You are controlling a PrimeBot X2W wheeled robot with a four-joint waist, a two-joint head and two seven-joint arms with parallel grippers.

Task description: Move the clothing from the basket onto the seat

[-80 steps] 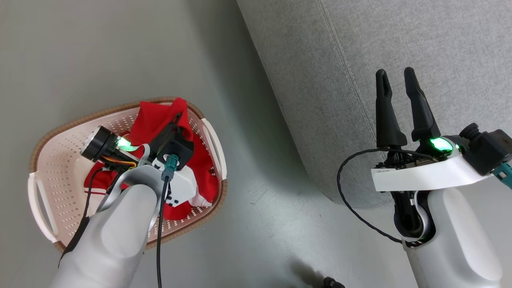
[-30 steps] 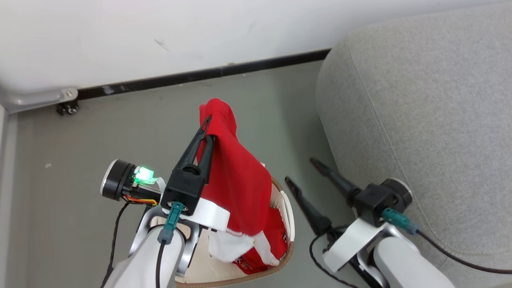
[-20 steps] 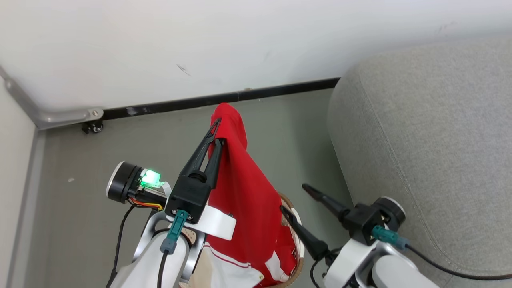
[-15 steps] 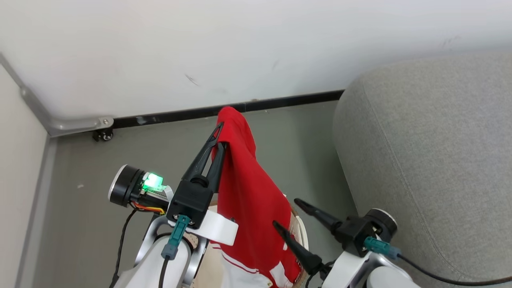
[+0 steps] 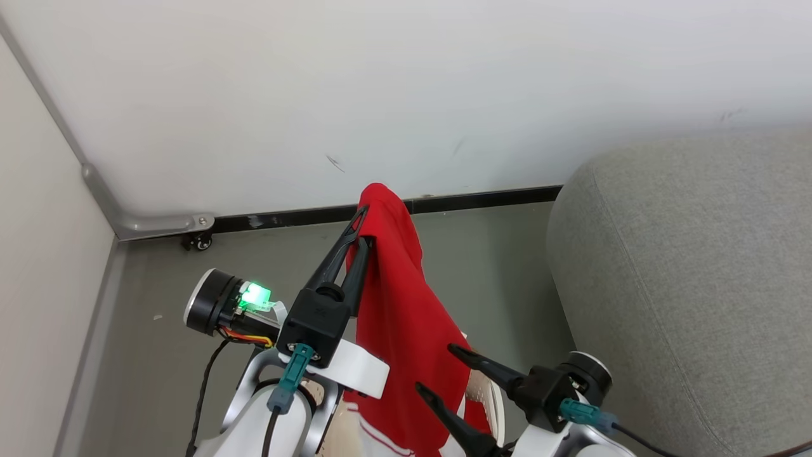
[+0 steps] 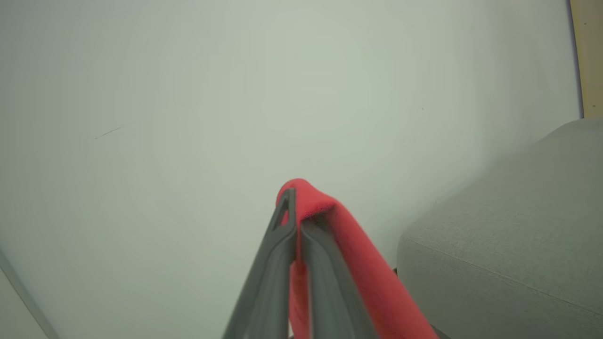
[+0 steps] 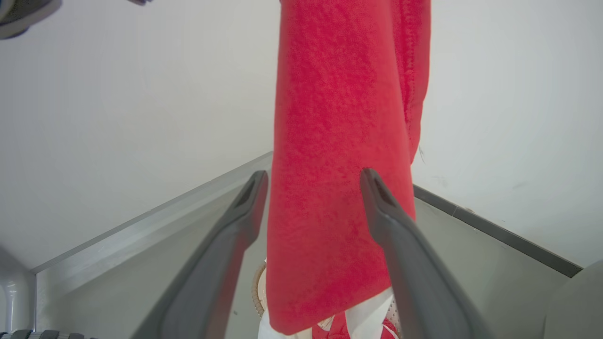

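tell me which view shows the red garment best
The head view: the red garment hangs for most of its length from the shut left end effector, beside the seat. The left wrist view shows the pinched fold up close. The right wrist view shows its hanging middle, framed by the open right end effector.

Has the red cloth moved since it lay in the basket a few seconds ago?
Yes, upward. It lay inside the basket then; now the cloth hangs from the shut left fingers, mostly above the basket rim.
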